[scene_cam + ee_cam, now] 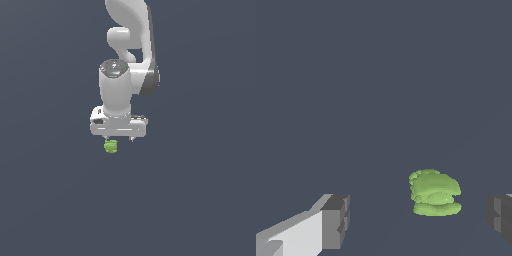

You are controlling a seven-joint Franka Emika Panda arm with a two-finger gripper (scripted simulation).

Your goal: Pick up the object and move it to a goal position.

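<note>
In the wrist view, two dark grey finger pads (336,221) are seen nearest the camera, one mounted on a pale white finger body and the other only partly caught at the frame's edge, and a wide gap is left between them, so the pincer is shown released and nothing is grasped. Beyond the pads, within the span of that gap but nearer to the partly seen pad, the small lime-green, lumpy, ridged cylindrical object (435,193) is found resting upright on the flat dark blue-grey floor (381,75); it is touched by neither pad. Its sides are marked by stacked ridges, and its width is seen to be far less than the opening of the fingers. In the exterior view, the white two-fingered gripper (119,138) is shown pointing straight down, with its short fingertips held well above the floor. The green object (110,146) is seen below the fingertip toward the exterior view's left, slightly under the gripper's broad white body. Above the gripper, the white and grey jointed robot arm (131,55) is seen rising and curving up out of the frame. Farther back, only the same plain dark floor (200,200) is shown.
</note>
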